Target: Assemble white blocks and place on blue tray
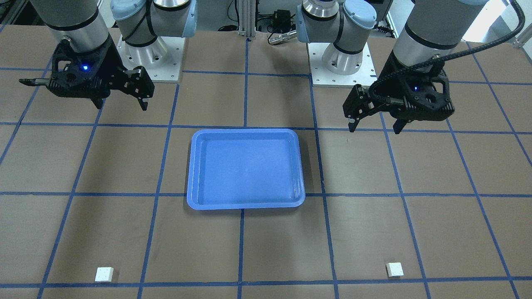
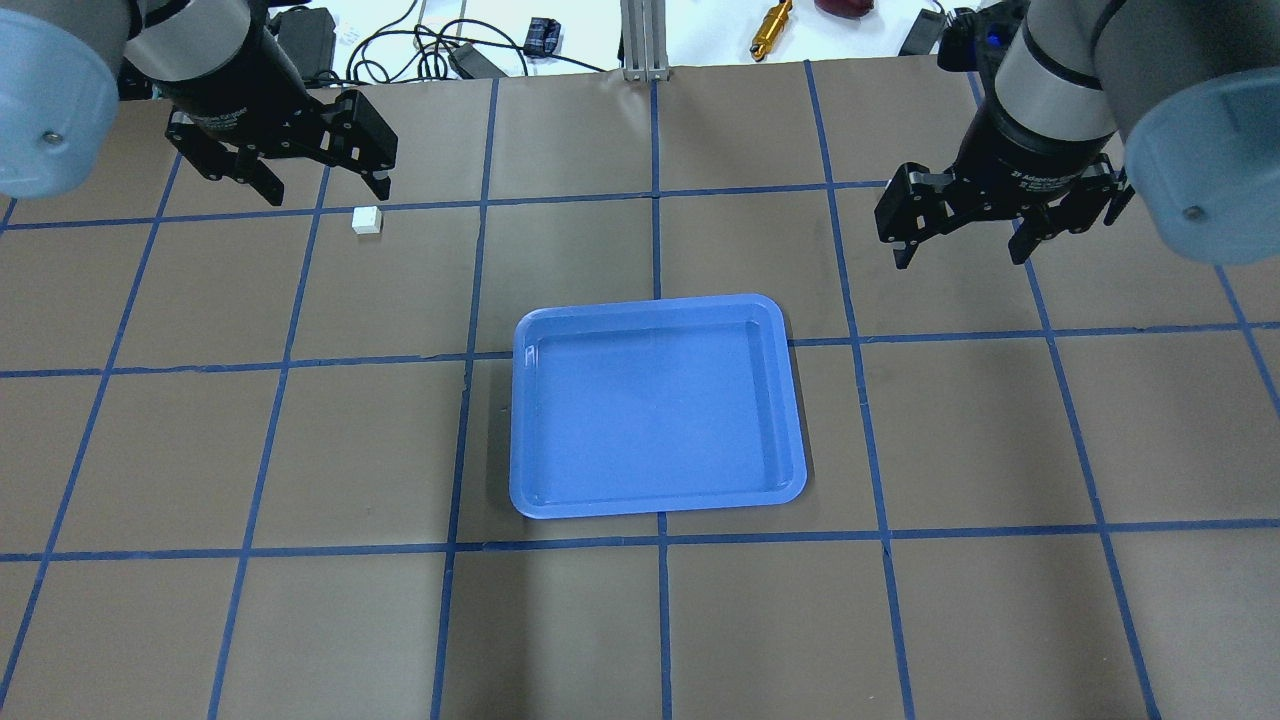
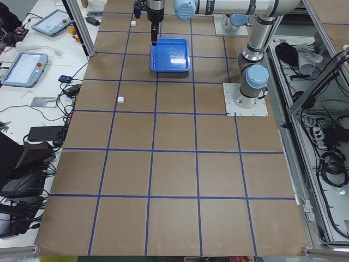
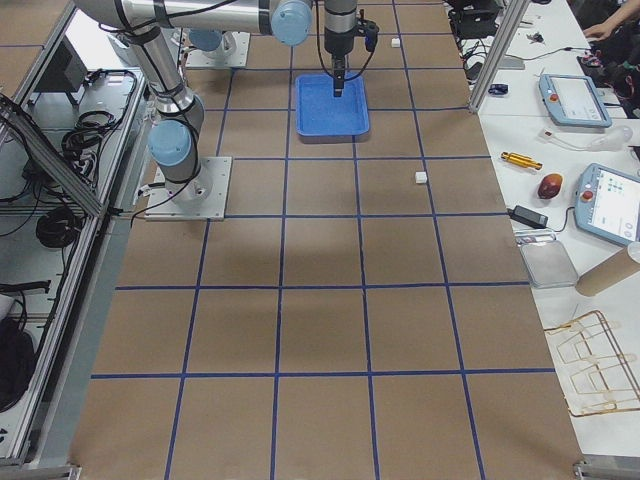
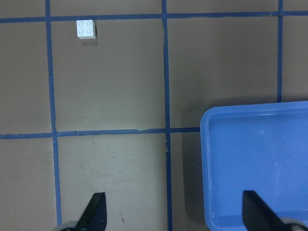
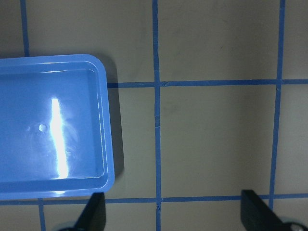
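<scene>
My L claw [image 1: 376,126] and R claw [image 1: 121,104]: both spread, gripping nothing, hanging above the surface [image 1: 415,166] on either side of the tray [image 1: 245,132]. Tray lies flat at centre. Blocks are separate, not joined. L block [image 1: 394,269] is on my L side, studs up. R block [image 1: 104,274] is on my R side. Both lie beyond the tray, well apart from it.

in our left wrist view the blue tray [image 5: 255,163], off to one side of the left gripper [image 5: 173,193], runs past the right and bottom edges. overhead, we lose one white block [image 1: 104,274] behind the right gripper [image 2: 961,250]; side views leave it too small for studs.
</scene>
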`<state>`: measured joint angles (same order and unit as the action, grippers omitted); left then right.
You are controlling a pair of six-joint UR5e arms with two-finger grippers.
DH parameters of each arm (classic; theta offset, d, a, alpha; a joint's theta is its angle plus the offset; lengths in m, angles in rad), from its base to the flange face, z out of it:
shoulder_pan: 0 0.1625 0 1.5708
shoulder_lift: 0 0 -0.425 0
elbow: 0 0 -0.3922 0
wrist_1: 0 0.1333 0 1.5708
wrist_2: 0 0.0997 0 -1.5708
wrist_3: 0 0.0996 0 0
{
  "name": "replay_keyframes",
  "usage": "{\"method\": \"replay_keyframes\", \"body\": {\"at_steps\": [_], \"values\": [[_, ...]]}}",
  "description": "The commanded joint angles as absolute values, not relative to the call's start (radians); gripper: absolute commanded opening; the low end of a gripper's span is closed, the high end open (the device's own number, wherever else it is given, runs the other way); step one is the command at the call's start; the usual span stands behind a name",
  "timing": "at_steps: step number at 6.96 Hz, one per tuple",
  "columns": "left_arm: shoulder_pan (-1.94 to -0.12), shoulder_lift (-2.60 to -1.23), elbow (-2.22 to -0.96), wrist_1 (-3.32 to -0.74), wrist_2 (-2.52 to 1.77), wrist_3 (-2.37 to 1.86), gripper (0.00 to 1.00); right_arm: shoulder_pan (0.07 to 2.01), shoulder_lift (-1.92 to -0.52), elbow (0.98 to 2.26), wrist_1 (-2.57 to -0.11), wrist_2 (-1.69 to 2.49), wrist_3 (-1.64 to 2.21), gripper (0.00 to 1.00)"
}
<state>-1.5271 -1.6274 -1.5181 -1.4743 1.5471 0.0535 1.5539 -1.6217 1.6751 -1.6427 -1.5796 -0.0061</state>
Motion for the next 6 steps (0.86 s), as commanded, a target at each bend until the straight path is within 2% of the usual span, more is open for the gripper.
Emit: {"method": "replay_keyframes", "body": {"at_steps": [1, 6], "values": [[-1.526, -1.628, -1.519, -1.474, 1.549, 0.061, 1.00, 1.554, -1.627, 1.675, -1.641, -1.580, -0.006, 1.00], [-1.528, -1.631, -1.525, -1.424, 1.548, 0.063, 1.00, 1.552, -1.632, 1.667, -1.635, -1.583, -0.012, 1.00]]}}
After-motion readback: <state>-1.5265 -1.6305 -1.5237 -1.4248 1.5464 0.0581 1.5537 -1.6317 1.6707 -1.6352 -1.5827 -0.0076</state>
